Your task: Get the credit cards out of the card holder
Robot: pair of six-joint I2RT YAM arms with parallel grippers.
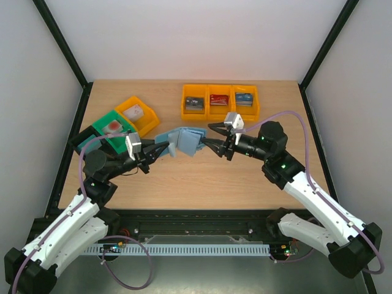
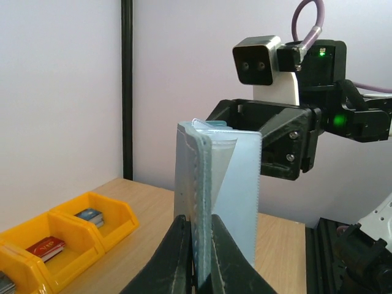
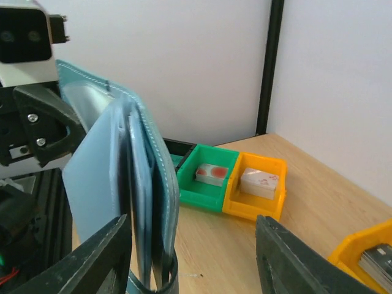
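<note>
The teal-blue card holder (image 1: 184, 141) hangs open like a book above the table's middle. My left gripper (image 1: 160, 150) is shut on its left edge; in the left wrist view the fingers (image 2: 184, 257) pinch the stitched edge of the card holder (image 2: 214, 184). A thin teal card edge (image 2: 217, 125) peeks from its top pocket. My right gripper (image 1: 211, 138) is open at the holder's right side. In the right wrist view the card holder (image 3: 141, 184) stands just inside the left finger (image 3: 104, 257) of my right gripper (image 3: 196, 257); whether they touch is unclear.
Three orange bins (image 1: 220, 110) at the back hold a dark grey (image 1: 195, 103), a red (image 1: 218, 98) and a blue card stack (image 1: 244, 98). At back left stand a green bin (image 1: 104, 130), an orange bin (image 1: 147, 122) with white stacks and a black bin (image 1: 82, 141).
</note>
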